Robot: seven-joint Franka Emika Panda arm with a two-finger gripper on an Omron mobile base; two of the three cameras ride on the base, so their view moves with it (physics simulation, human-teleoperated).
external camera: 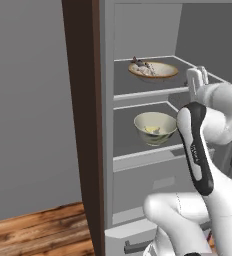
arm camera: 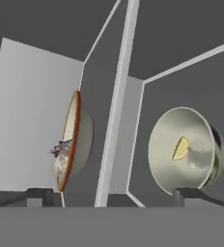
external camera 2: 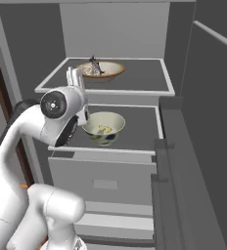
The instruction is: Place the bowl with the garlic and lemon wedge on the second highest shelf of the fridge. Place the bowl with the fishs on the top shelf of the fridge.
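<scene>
We read the fridge (external camera 2: 181,122) as open, with both bowls already inside it. The bowl of fish (external camera: 153,69) sits on the top shelf (external camera 2: 149,80), towards the middle of that shelf as seen from the right base view. The fish (external camera 2: 95,64) show as a small dark cluster at the bowl's left rim.

One level below the top shelf, the pale bowl (external camera 2: 103,127) stands upright on the second shelf (external camera: 125,135), near its front edge. The lemon wedge (arm camera: 181,148) lies yellow inside it; a greyish lump beside the wedge is probably the garlic (arm camera: 201,157), though it is too faint to be sure.

The end effector (external camera 2: 75,77) is raised in front of the top shelf's front edge, apart from both bowls and carrying nothing. Its finger tips (arm camera: 39,194) sit wide apart at the bottom of the hand view, so we take it as released.

Our judgement: both placements look done. Nothing appears left but drawing the arm back out of the fridge.
</scene>
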